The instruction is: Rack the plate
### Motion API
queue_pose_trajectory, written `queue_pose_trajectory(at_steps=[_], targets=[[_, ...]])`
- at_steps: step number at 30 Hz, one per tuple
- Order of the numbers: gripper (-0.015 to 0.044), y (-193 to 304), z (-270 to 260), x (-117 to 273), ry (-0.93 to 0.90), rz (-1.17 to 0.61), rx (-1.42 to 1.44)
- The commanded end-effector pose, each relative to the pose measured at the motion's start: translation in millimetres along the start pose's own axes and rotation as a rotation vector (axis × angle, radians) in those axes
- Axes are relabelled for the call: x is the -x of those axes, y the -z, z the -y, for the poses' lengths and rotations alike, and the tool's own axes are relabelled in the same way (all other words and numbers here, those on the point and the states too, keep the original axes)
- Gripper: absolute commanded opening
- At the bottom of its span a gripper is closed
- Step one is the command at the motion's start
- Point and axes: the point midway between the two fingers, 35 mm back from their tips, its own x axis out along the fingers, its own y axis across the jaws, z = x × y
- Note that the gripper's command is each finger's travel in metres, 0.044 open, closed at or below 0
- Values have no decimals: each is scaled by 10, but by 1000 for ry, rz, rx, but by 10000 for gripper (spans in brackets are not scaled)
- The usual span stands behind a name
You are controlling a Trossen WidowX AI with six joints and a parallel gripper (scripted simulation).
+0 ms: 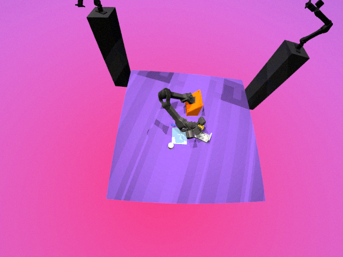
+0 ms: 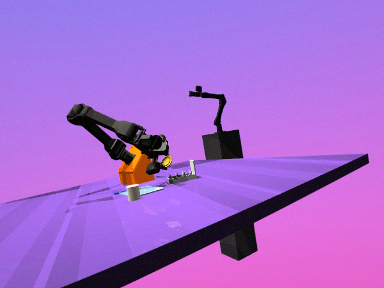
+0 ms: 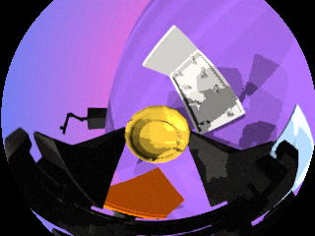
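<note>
The yellow plate is held in the air, tilted steeply in the exterior view. My gripper is shut on the plate, with a finger at each side of its rim in the wrist view. The grey-white dish rack stands on the table, with short pegs and one tall end wall. In the exterior view the plate is above the rack and left of its tall wall. The arm covers part of the rack in the top view. The plate is clear of the rack's slots.
A light blue square mat lies beside the rack. A white cylinder stands at the mat's corner. A small blue object lies by the mat. The orange arm base stands behind.
</note>
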Motion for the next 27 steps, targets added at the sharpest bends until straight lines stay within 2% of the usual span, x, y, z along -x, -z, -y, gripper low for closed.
queue_pose_trajectory(at_steps=[1,14,27], targets=[[0,3,32,-26,-48,52,74],[0,-13,158,-70,-134,262,334],[0,-9,298,-45,-112,508,600]])
